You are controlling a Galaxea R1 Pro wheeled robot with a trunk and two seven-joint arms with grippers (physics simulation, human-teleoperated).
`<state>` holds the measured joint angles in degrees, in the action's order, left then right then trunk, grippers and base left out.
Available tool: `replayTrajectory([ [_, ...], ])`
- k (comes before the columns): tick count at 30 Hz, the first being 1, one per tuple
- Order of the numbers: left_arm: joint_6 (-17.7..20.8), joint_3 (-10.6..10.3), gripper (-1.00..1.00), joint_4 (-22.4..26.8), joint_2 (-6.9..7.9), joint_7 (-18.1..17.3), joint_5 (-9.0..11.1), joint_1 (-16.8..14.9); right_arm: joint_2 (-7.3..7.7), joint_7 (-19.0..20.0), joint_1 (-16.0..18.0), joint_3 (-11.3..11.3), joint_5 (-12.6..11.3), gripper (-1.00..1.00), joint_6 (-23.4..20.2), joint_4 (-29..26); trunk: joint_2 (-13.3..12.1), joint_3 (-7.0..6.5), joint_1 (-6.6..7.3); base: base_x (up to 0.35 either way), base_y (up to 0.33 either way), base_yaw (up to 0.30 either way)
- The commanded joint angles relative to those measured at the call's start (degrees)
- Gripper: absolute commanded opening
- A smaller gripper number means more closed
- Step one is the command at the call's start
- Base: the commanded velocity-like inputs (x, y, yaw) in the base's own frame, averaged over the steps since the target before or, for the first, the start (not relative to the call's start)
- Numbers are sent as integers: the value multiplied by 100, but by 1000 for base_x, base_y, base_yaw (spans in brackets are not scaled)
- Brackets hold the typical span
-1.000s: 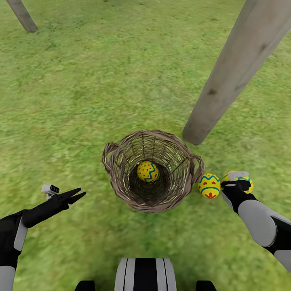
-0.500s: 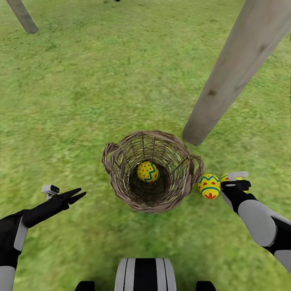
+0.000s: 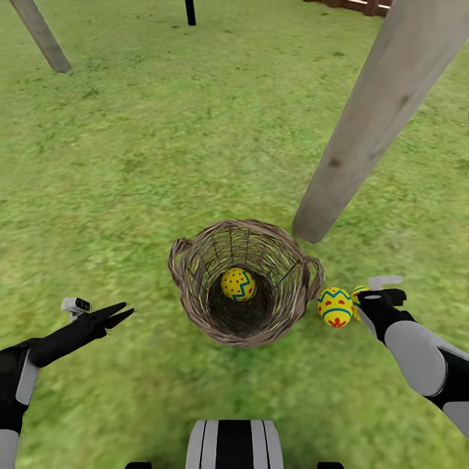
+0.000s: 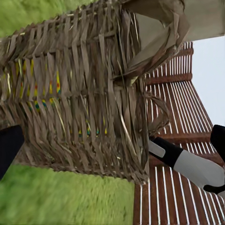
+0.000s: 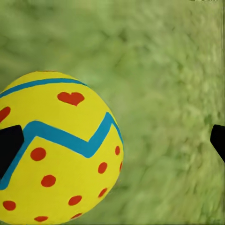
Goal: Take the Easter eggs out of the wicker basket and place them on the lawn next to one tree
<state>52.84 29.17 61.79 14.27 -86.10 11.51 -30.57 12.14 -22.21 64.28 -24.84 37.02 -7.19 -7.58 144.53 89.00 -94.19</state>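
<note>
The view has tilted up, showing lawn (image 3: 163, 150) toward the fence (image 3: 352, 5).

1. Green lawn (image 3: 130, 163) all around.
2. Wicker basket (image 3: 195, 306) in the middle, with one egg in the basket (image 3: 238, 284) at the bottom.
3. Flower egg (image 3: 336, 306) on the grass just right of the basket.
4. Third egg (image 3: 358, 293) behind it, mostly hidden by the right gripper (image 3: 384, 291).
5. Thick pale tree trunk (image 3: 371, 117) standing near the basket and both eggs.
6. Left gripper (image 3: 120, 314) over the grass, left of the basket, fingers slightly apart.
</note>
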Motion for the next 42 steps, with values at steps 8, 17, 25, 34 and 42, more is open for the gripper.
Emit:
replayTrajectory([
  [8,63,260,100,-69,260,-25,-14,7,5,-267,5,-49,19,100,1,199,-5,-108,14,0,0,0],
  [17,110,550,100,-19,334,109,-35,-45,158,1520,5,-269,-231,100,-991,-855,-17,-307,37,-138,0,0],
  [25,104,567,100,-35,538,28,-4,-45,941,5634,-215,-447,-414,100,-3004,-2245,-28,-484,58,-341,59,0],
  [34,104,718,100,-70,903,-208,7,-30,1061,7514,-567,-450,-418,100,-3043,-2202,-40,-684,81,-343,100,0],
  [42,87,1338,100,-386,909,-206,-30,-10,177,9250,-879,-14,-332,100,-5091,-6759,-44,-750,88,-136,42,0],
])
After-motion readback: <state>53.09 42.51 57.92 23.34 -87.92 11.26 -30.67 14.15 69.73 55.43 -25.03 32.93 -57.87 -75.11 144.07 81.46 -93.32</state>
